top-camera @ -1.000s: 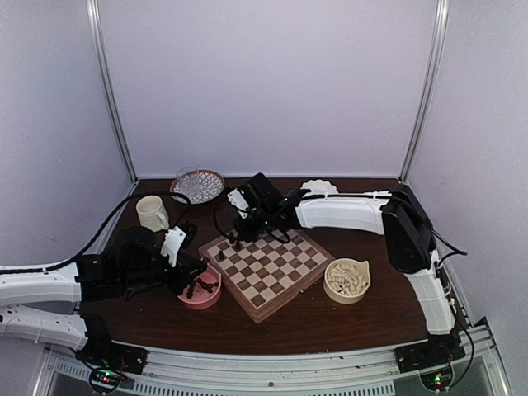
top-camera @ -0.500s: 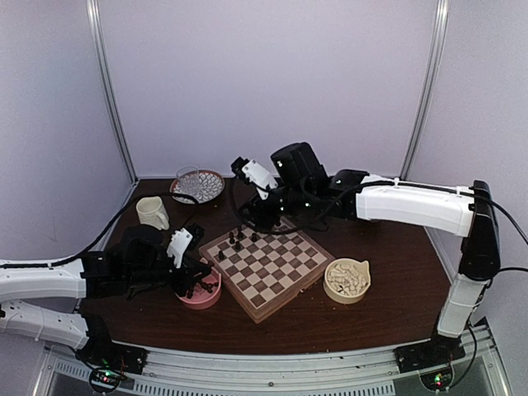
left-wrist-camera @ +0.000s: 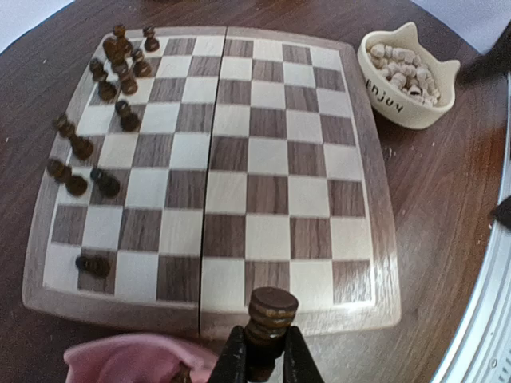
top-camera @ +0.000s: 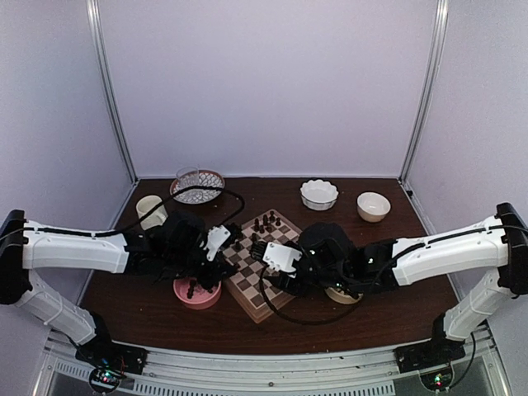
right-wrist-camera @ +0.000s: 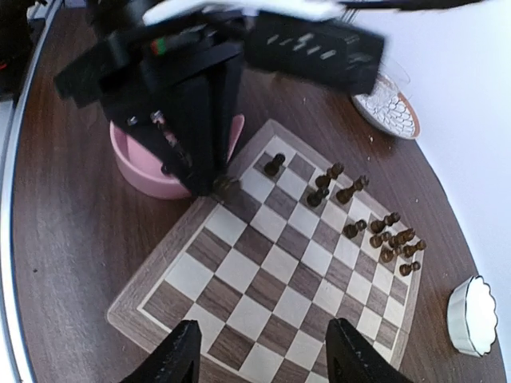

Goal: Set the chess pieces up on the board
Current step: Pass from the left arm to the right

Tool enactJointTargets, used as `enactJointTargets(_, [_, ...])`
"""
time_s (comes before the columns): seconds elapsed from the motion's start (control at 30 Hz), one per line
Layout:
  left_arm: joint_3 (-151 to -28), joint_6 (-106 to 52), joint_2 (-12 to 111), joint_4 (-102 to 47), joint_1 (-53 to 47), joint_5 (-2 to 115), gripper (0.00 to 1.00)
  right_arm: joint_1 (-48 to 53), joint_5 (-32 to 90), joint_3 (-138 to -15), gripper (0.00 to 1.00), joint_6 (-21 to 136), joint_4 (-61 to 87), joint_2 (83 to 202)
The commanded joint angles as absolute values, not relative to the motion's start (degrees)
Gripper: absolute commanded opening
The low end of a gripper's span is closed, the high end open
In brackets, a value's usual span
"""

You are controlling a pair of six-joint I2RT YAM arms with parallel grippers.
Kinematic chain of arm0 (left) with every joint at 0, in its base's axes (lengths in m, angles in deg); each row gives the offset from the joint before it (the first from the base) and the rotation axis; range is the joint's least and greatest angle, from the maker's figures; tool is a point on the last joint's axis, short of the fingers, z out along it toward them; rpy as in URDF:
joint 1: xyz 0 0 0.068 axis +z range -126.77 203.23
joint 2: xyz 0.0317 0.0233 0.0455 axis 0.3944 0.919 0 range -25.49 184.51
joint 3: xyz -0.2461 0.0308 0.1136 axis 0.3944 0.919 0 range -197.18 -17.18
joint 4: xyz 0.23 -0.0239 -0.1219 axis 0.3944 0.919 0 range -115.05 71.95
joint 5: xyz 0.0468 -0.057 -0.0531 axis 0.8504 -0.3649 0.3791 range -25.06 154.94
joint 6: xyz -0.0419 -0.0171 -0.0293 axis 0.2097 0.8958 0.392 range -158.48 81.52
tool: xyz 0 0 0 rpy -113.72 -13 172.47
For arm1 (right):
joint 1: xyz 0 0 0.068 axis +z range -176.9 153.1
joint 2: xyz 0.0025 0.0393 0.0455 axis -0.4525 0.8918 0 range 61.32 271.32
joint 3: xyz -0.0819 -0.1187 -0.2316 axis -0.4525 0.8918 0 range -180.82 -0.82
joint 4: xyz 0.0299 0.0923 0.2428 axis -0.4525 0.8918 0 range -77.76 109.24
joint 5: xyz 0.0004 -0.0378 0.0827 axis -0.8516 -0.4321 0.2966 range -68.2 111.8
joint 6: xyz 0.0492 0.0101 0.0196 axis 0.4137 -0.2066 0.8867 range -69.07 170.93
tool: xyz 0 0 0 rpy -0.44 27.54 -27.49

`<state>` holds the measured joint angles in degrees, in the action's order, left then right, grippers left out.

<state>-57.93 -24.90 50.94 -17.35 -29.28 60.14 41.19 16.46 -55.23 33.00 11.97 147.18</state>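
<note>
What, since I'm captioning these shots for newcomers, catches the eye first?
The checked board sits mid-table, with a crowd of dark pieces huddled at one corner. The left gripper pinches a single piece over the board's edge, next to a pink bowl.

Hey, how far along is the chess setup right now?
Early. Roughly a dozen dark pieces stand bunched on one side of the board, not in neat rows. The left gripper holds another dark piece at the board's edge; the right gripper hangs open, empty. The cream pieces sit in the cat-eared bowl.
</note>
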Motion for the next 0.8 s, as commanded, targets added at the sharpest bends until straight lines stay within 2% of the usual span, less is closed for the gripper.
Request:
enactJointTargets(0.0, [-65.48,-25.93,58.89,-20.63,-29.41,57.44,0.00,41.15,13.71,-51.80,0.58,28.77,4.38,146.16])
enactJointTargets(0.2, [-73.45,-25.52,69.06,-22.61,-29.42,51.46,0.00,41.12,10.83,-42.29,0.58,22.44,-8.37,143.28])
enactJointTargets(0.4, [-71.48,-28.24,67.41,-18.96,-29.42,45.27,0.02,41.51,8.96,-45.36,0.64,17.12,-4.25,148.11])
enactJointTargets(0.5, [-71.29,-30.80,66.27,-14.16,-29.42,44.66,0.03,42.02,8.75,-46.94,0.64,15.46,-3.24,150.89])
enactJointTargets(0.77, [-71.75,-29.04,68.61,-14.77,-29.42,39.81,0.03,45.65,1.31,-51.90,0.63,11.34,-1.80,158.68])
